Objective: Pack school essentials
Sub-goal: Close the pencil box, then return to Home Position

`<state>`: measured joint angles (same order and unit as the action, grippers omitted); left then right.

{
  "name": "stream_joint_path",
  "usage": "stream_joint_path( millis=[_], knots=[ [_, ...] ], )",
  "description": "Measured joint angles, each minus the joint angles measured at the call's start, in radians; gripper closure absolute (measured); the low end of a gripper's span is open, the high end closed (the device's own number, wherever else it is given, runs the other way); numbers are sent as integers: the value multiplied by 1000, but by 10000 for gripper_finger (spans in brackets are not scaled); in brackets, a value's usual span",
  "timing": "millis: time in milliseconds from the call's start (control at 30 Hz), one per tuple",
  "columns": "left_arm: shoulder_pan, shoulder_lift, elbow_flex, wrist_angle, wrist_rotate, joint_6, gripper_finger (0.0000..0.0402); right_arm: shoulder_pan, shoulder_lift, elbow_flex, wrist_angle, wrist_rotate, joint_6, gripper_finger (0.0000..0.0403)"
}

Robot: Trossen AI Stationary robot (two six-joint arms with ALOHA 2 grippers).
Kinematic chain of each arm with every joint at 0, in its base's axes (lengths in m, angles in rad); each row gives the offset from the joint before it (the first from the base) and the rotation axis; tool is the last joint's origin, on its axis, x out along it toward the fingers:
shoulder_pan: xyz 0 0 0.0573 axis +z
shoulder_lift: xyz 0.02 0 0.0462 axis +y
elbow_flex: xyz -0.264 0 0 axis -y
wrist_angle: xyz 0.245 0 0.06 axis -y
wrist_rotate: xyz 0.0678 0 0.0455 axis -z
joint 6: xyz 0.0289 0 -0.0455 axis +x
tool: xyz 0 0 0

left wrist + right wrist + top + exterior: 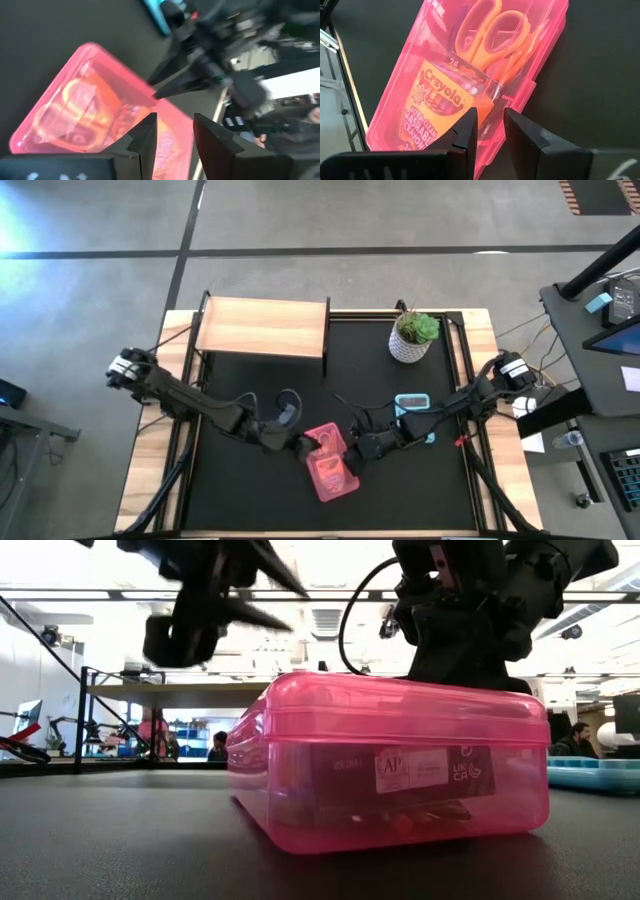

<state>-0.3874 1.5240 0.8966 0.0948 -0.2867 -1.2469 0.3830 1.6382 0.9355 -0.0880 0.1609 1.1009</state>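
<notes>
A closed, see-through pink pencil box [332, 465] lies flat on the black table mat; it also shows in the low view [390, 770]. Through its lid I see orange-handled scissors [490, 35] and a Crayola crayon box [437, 105]. My left gripper [303, 445] hovers narrowly open above the box's far left end [90, 110], clear of the lid. My right gripper [352, 450] stands narrowly open over the box's long right edge [520, 95], its fingers pointing down [491, 125]. My right gripper stands right at the lid's long edge [492, 100], coming from above. I cannot tell whether its fingertips touch the lid.
A wooden shelf [262, 327] stands at the back left and a potted green plant [413, 337] at the back right. A light blue case [412, 402] lies just behind my right gripper. People show in the room beyond the table.
</notes>
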Motion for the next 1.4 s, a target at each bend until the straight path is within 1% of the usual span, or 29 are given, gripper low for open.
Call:
stream_joint_path(
  millis=[300,567,733,833,900,1067,1267,1400],
  knots=[
    [0,-153,-3,0,-58,133,291,-9,-5,-7,11,15,-13,319],
    [0,-285,-4,-1,-60,291,291,-13,-74,-13,-22,32,-27,317],
    [0,-355,-6,-9,-60,385,291,-12,-82,-11,-19,30,-29,320],
    [0,-410,-9,-43,-61,441,291,-12,-90,-11,-17,30,-38,323],
    [-1,-450,-15,-77,-69,446,291,-12,-96,-11,-11,31,-42,323],
    [-1,-510,-30,-175,-135,443,291,-11,-91,-11,-1,69,-39,323],
    [-1,-521,-37,-190,-140,447,291,-11,-74,-9,-5,76,-39,323],
    [-1,-544,-37,-193,-139,500,291,-11,-87,-9,-12,76,-56,323]
  ],
)
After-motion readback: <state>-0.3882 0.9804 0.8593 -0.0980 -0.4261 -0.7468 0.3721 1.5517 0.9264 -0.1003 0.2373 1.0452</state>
